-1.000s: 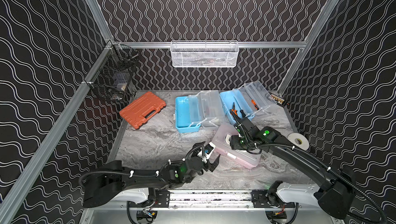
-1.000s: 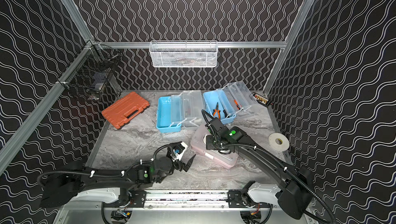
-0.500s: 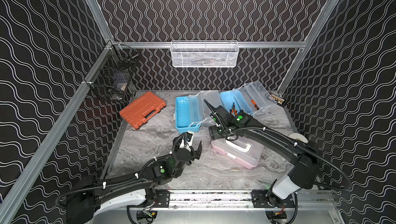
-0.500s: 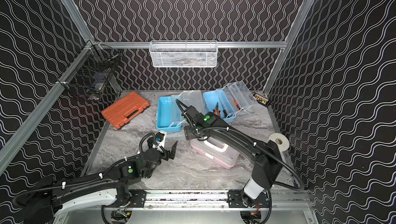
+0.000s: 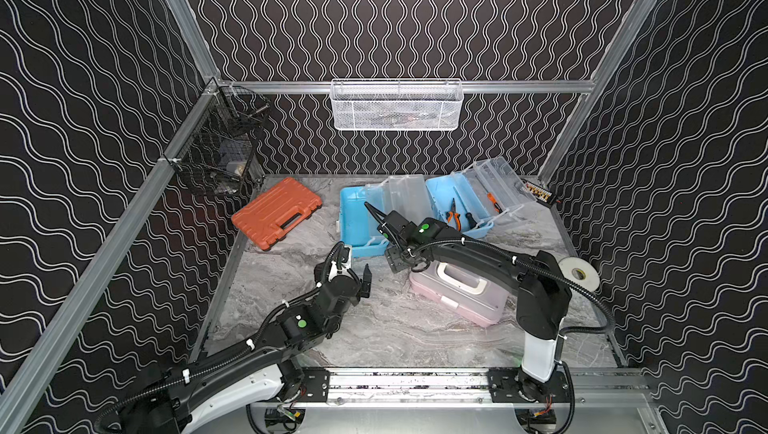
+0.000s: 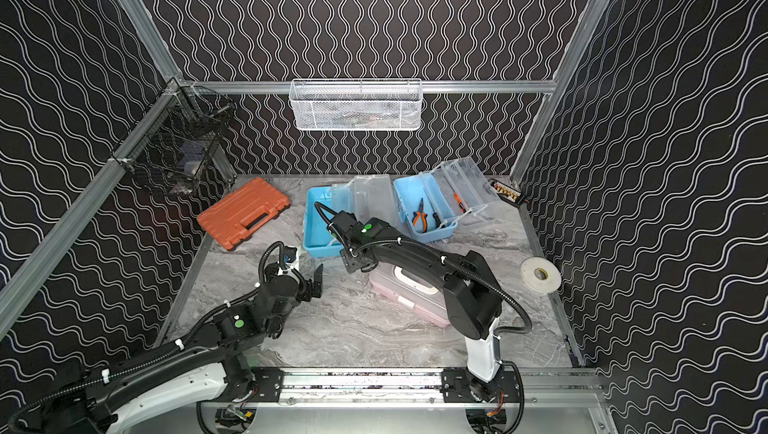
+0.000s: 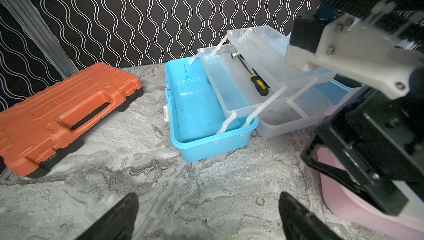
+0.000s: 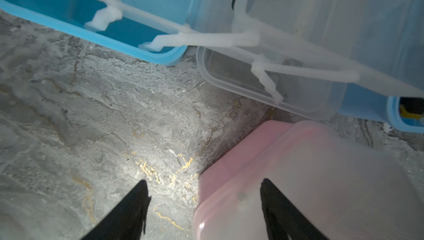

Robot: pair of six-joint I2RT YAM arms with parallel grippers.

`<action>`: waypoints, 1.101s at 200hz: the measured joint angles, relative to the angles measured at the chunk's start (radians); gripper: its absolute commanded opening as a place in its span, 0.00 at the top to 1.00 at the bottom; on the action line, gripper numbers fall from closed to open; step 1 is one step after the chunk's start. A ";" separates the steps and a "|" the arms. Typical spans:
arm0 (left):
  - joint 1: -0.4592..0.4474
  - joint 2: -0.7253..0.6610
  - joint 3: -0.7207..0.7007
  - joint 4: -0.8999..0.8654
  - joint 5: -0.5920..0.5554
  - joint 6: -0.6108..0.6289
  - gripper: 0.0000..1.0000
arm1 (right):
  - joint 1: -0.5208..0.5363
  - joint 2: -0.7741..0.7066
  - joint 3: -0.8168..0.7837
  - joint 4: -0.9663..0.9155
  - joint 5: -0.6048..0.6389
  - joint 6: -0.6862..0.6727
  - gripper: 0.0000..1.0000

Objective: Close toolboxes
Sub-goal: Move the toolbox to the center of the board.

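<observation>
Three toolboxes show in both top views. The pink toolbox [image 5: 461, 293] [image 6: 411, 290] lies at mid-table with its clear lid down and a white handle on top. Behind it stand two light-blue toolboxes, the left one [image 5: 357, 224] [image 6: 320, 224] and the right one [image 5: 457, 203] [image 6: 424, 207], both open with clear trays fanned out. My right gripper [image 5: 399, 261] [image 8: 204, 195] is open, straddling the pink box's [image 8: 298, 170] corner nearest the left blue box [image 8: 68, 20]. My left gripper [image 5: 353, 274] [image 7: 208, 204] is open over bare table, in front of that blue box [image 7: 195, 112].
An orange ribbed case [image 5: 276, 214] lies at the back left. A tape roll [image 5: 579, 274] sits by the right wall, a small bit holder [image 5: 540, 195] in the back right corner. A white mesh basket [image 5: 397, 106] and a black wire basket [image 5: 220, 149] hang on the walls.
My right arm swung left from above the pink box's lid to its left corner, and its jaws widened. My left arm moved left and farther back, toward the left blue box.
</observation>
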 measured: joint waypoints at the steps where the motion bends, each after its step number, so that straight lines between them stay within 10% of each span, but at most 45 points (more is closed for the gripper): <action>1: 0.000 0.000 0.000 0.000 0.000 0.000 0.01 | 0.000 0.000 -0.002 0.003 0.003 0.000 0.22; 94: 0.050 0.100 0.008 0.027 0.071 -0.023 0.01 | -0.030 -0.033 -0.191 -0.067 0.235 0.085 0.21; 220: 0.124 0.145 0.027 0.055 0.175 -0.034 0.01 | -0.238 -0.133 -0.248 0.032 0.198 0.041 0.16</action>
